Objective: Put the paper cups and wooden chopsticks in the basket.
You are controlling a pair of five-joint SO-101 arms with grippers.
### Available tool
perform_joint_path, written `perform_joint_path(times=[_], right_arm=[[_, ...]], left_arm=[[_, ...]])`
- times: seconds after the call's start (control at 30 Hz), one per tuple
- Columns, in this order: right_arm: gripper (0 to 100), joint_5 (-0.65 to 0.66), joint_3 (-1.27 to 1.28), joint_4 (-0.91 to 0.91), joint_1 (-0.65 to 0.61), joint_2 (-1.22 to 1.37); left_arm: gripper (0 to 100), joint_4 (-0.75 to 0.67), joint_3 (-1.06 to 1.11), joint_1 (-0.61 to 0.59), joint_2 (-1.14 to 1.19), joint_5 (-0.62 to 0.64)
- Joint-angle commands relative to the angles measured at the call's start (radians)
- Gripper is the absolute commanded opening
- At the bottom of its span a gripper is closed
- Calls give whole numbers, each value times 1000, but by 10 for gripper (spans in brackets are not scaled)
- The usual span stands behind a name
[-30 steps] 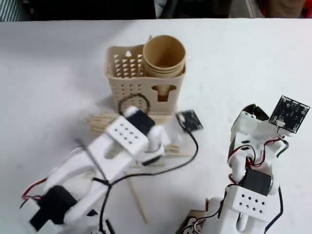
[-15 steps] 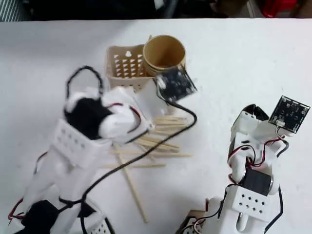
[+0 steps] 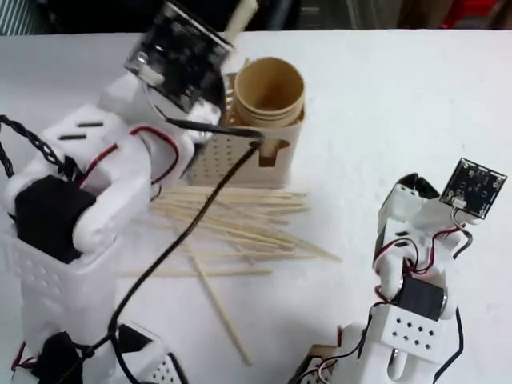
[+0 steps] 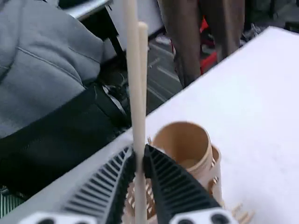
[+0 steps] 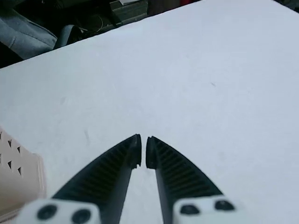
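Done: paper cups [image 3: 270, 88] sitting in basket [image 3: 268, 154]. Now: left claw [image 4: 139, 163] clamping chopstick pair [image 4: 135, 70] over basket. Remaining: chopstick pile [image 3: 240, 228] lying on counter [image 3: 400, 104]. Idle right claw [image 5: 143, 151] closed, empty.

The left arm [image 3: 80, 200] rises from low over the chopstick pile [image 3: 240, 228] on the bench [image 3: 384, 104] to high above the basket [image 3: 272, 148]. Its fingers [image 4: 173, 182] now pinch a pair of chopsticks [image 4: 135, 93] upright. The pile lies uncovered and fanned wider.
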Motion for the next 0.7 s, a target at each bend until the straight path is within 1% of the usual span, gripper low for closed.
perform_joint_path(times=[0.0, 0.27, 0.4, 0.53, 0.67], right_arm=[[38, -6, 6, -56, 2, -18], [38, -6, 18, -73, 2, -19], [38, -6, 18, -73, 2, -21], [38, -6, 18, -73, 2, -22], [38, -6, 18, -73, 2, -22]], left_arm=[[21, -244, 38, -30, -28, 81], [21, -637, 299, -94, -28, 233], [21, -790, 470, -114, -33, 262], [21, -876, 620, -142, -35, 262], [27, -876, 677, -160, -36, 262]])
